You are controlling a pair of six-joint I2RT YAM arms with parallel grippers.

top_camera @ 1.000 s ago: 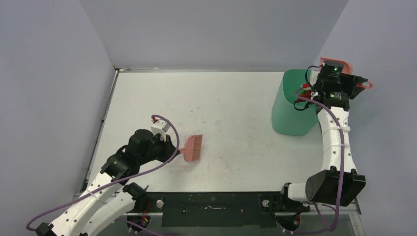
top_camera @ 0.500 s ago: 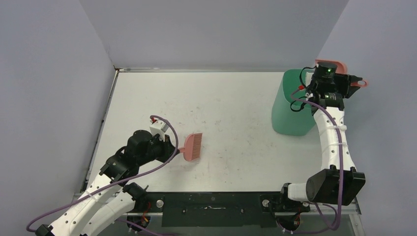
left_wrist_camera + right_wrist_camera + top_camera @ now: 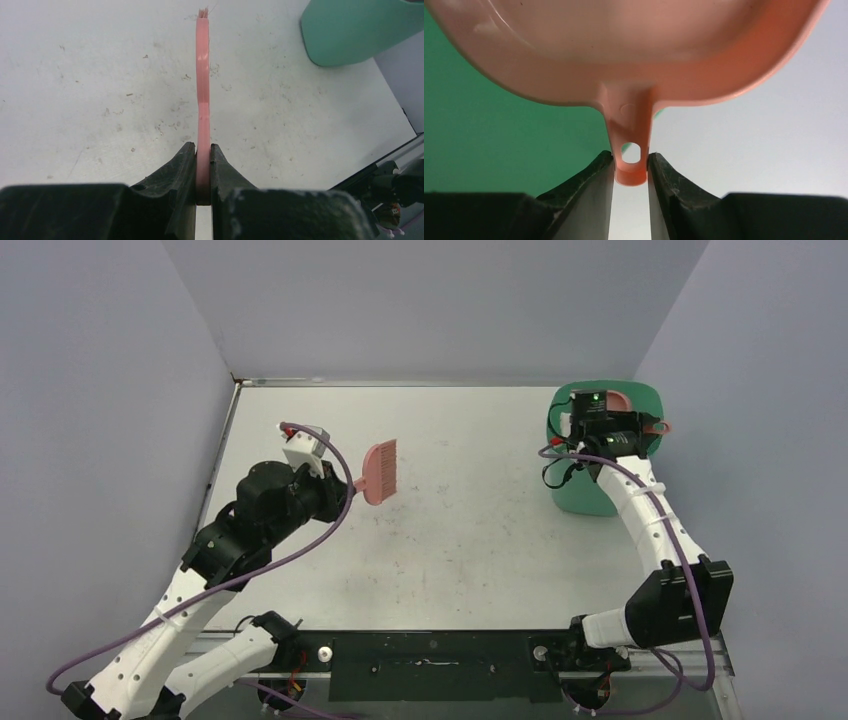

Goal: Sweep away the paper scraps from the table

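My left gripper [image 3: 349,486] [image 3: 202,150] is shut on the handle of a pink brush [image 3: 380,469] [image 3: 202,75]. It holds the brush on edge above the white table [image 3: 470,530] [image 3: 100,100], left of centre. My right gripper [image 3: 645,426] [image 3: 630,162] is shut on the handle tip of a pink dustpan [image 3: 620,399] [image 3: 624,50]. The dustpan hangs over the green bin [image 3: 585,490] [image 3: 499,130] at the far right. No paper scraps show in any view. The tabletop carries only faint dark specks.
The green bin [image 3: 360,30] stands near the table's far right corner, close to the right wall. Grey walls enclose the table on the left, back and right. A metal rail [image 3: 215,480] runs along the left edge.
My left arm has lifted the brush higher above the table and carried it toward the back. My right arm has swung the dustpan leftward, over the bin's mouth.
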